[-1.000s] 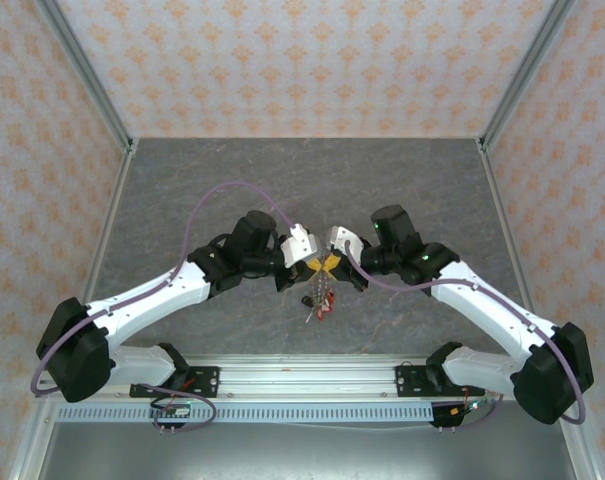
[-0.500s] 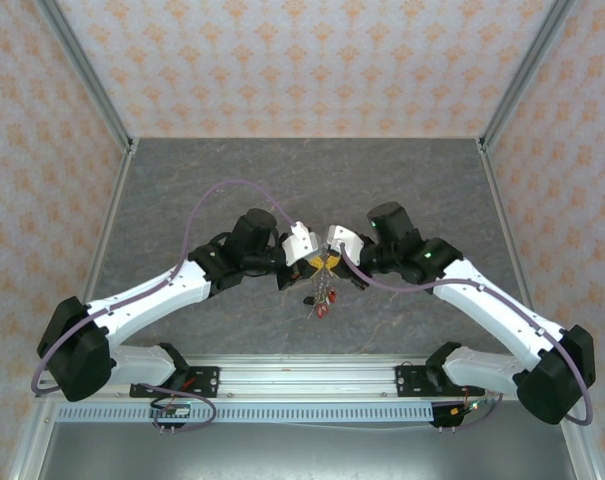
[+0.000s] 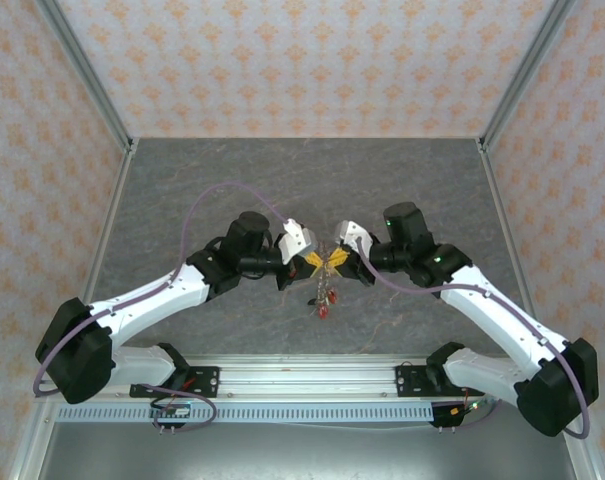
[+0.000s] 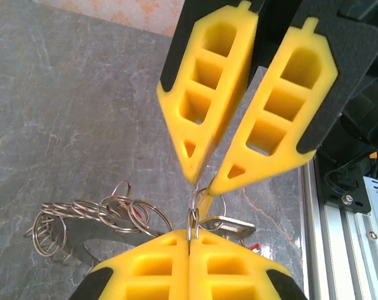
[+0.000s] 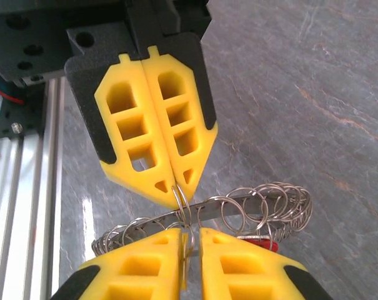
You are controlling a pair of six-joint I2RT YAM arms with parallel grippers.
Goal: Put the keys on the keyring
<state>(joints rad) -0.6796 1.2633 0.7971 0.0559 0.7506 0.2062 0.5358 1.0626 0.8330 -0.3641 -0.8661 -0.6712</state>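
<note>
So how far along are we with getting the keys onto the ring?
Midway, as far as I can see. Done: a cluster of split rings with a red key head hangs together. In hand: the left tool is shut on one small ring, held above the table; the right tool has jaws slightly parted around that same ring. Left: unclear how much remains to thread.

Count taken outward from the keyring (image 5: 238,203).
- Keyring: 1, a flat metal band.
- Wire rings (image 5: 275,195) strung along the keyring: well over ten. They overlap, so the exact number is not readable.
- Keys (image 5: 258,240) hanging under the keyring: 1 red head certain, possibly 2 seen from above.
- Hands meeting at the keyring: 2, left hand (image 3: 315,262) and right hand (image 3: 334,260).
- Yellow fingers (image 4: 207,94): 2 per hand, 4 in all.
- Arms (image 3: 152,295): 2.
- Bench (image 3: 282,180) beneath the keyring: 1.
</note>
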